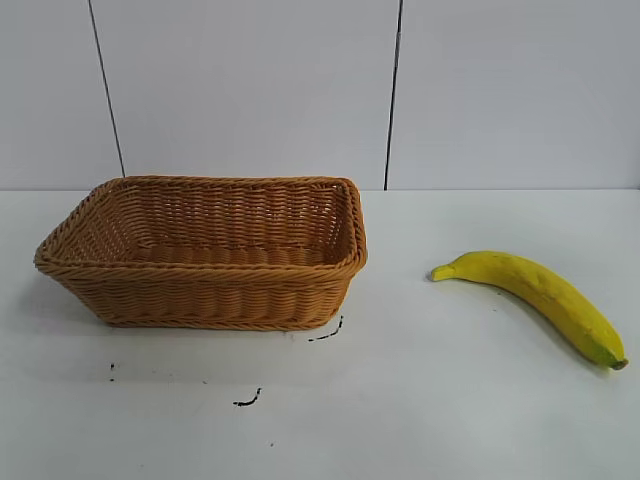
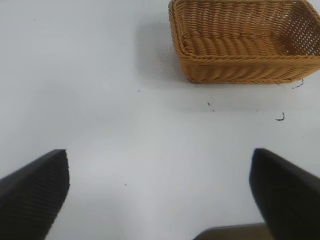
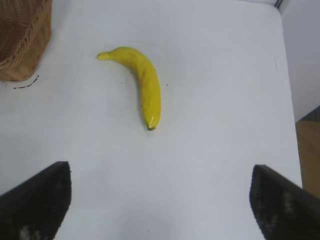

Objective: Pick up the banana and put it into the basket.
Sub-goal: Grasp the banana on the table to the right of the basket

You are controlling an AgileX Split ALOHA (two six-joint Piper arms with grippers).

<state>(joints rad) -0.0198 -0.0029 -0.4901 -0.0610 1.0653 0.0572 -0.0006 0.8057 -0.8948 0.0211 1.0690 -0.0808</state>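
Observation:
The yellow banana (image 1: 540, 296) lies flat on the white table at the right, its dark end toward the front right. It also shows in the right wrist view (image 3: 141, 83). The tan woven basket (image 1: 205, 252) stands empty at the left and shows in the left wrist view (image 2: 245, 42). A corner of it shows in the right wrist view (image 3: 22, 37). My right gripper (image 3: 160, 200) is open and empty, held above the table short of the banana. My left gripper (image 2: 159, 192) is open and empty over bare table, well short of the basket. Neither arm shows in the exterior view.
Small black marks (image 1: 250, 398) dot the table in front of the basket. The table's far edge meets a panelled wall (image 1: 390, 95). In the right wrist view the table's side edge (image 3: 290, 100) drops to the floor.

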